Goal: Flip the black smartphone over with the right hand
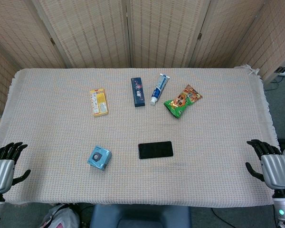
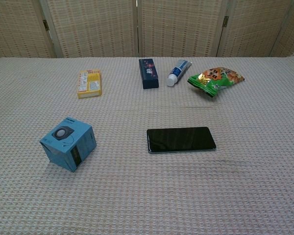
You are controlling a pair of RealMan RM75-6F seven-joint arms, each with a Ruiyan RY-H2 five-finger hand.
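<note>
The black smartphone (image 1: 155,149) lies flat on the woven tablecloth, near the front middle of the table, its long side running left to right; its glossy dark face (image 2: 181,139) is up. My right hand (image 1: 272,166) hangs off the table's front right corner, fingers apart and holding nothing, well to the right of the phone. My left hand (image 1: 4,164) sits at the front left corner, likewise open and empty. Neither hand shows in the chest view.
A blue cube box (image 1: 99,157) stands left of the phone. Further back lie a yellow packet (image 1: 99,102), a dark blue box (image 1: 137,91), a toothpaste tube (image 1: 159,88) and a green snack bag (image 1: 183,100). A wicker screen (image 1: 142,28) closes the far side.
</note>
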